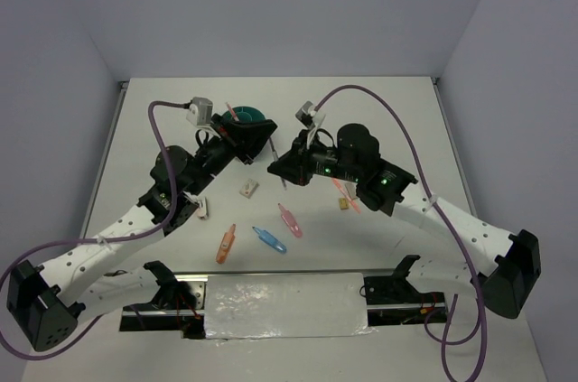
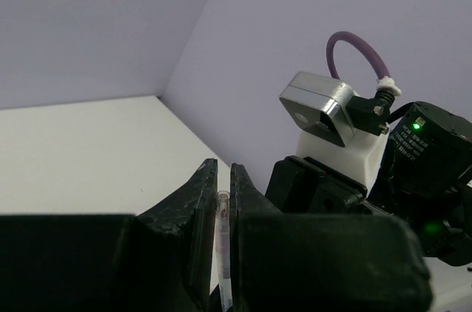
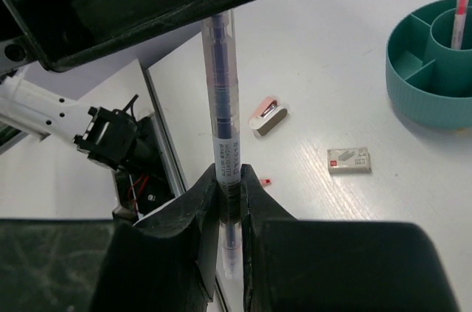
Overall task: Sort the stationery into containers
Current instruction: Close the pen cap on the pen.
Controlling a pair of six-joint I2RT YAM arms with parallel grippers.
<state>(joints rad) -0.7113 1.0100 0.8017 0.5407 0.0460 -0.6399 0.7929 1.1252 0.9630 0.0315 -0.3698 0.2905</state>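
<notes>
Pinching pen [image 3: 223, 105], left tool [image 2: 220, 175] half-hides cup [image 1: 249, 115].

1. The left arm [image 1: 126, 224] and the right arm [image 1: 456, 224] both reach inward, and their wrists nearly meet.
2. The left claw [image 2: 223, 179] is pinched narrow on 1 end of a pen [image 3: 223, 105].
3. The right claw [image 3: 228, 183] clamps the same pen near its middle.

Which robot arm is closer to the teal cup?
Left. The left gripper hangs just in front of the teal cup, partly covering it. The right gripper sits farther off, to the cup's right.
</notes>
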